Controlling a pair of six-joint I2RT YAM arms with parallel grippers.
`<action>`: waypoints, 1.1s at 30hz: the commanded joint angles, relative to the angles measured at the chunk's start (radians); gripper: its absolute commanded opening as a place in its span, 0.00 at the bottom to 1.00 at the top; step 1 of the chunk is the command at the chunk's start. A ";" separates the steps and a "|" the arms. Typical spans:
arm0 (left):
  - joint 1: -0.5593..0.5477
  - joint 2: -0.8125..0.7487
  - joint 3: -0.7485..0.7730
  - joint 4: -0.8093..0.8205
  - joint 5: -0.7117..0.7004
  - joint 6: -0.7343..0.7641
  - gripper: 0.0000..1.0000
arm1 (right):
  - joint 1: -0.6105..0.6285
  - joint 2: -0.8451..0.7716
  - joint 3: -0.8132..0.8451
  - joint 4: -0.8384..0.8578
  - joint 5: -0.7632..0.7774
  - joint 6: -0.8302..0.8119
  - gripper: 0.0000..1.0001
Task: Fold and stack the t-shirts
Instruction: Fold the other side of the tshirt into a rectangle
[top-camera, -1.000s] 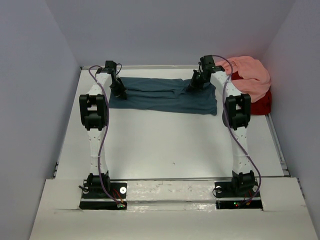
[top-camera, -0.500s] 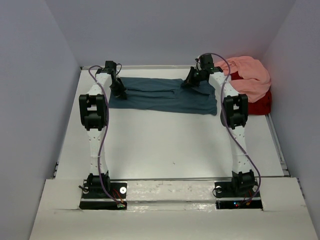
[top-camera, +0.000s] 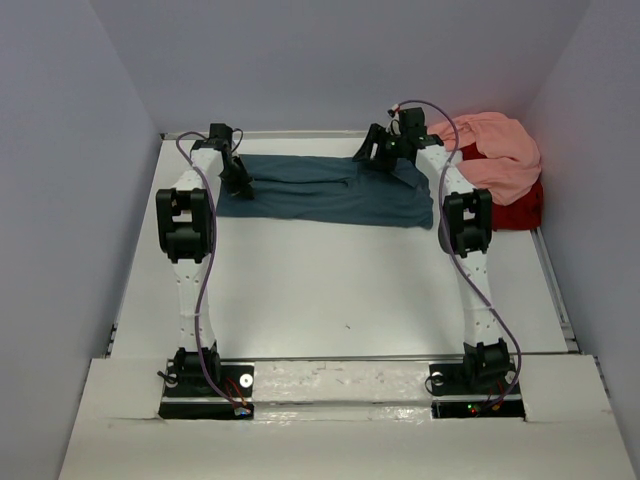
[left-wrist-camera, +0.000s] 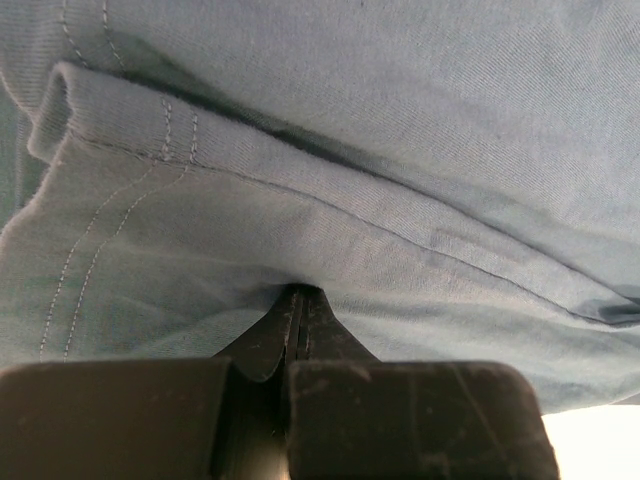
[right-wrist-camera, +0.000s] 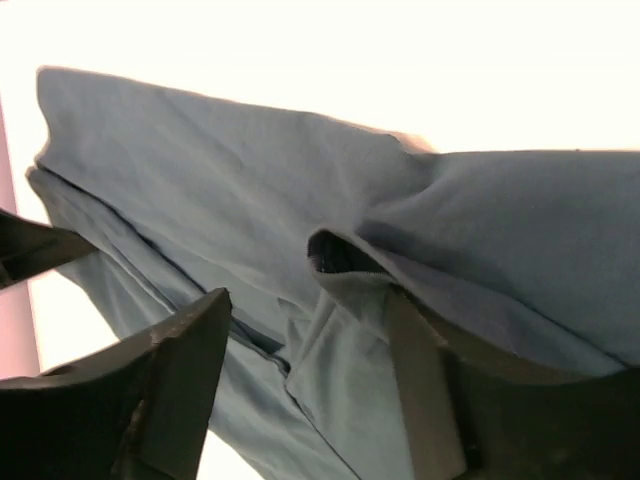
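1. Three t-shirts on white bench (top-camera: 330, 290), all ranged along far edge.
2. Between the two wrists: dark teal-blue t-shirt (top-camera: 330, 192), laid out lengthwise along far edge, mostly flat, with a long crease through its middle.
3. In far right corner: salmon pink t-shirt (top-camera: 500, 155), bunched in a heap on top of red t-shirt (top-camera: 522, 208). Red visible only under the pink and toward right edge.
4. Pink heap touching or just beside right end of teal shirt; cannot tell which.
5. Down on left end of teal shirt, near far left corner: left gripper (left-wrist-camera: 297, 297). Fingers pressed together, pinching teal cloth just below a folded hem with double stitching.
6. Over far right part of teal shirt, close to far edge: right gripper (top-camera: 373, 150), tilted.
7. Right fingers (right-wrist-camera: 170, 390) spread apart in wrist view. Raised fold of teal cloth between them, lying against one finger and clear of the other.
8. Teal cloth beside right gripper rising in a small peak off the bench; remainder lying flat.
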 joint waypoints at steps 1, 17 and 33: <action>0.015 0.008 -0.066 -0.076 -0.075 0.039 0.00 | 0.000 0.004 0.029 0.071 -0.011 -0.030 0.76; 0.005 0.022 -0.042 -0.078 -0.058 0.039 0.00 | -0.009 -0.211 -0.212 0.111 0.133 -0.157 0.78; 0.001 -0.049 -0.143 -0.032 -0.030 0.044 0.00 | -0.027 -0.230 -0.173 0.295 0.196 -0.217 0.85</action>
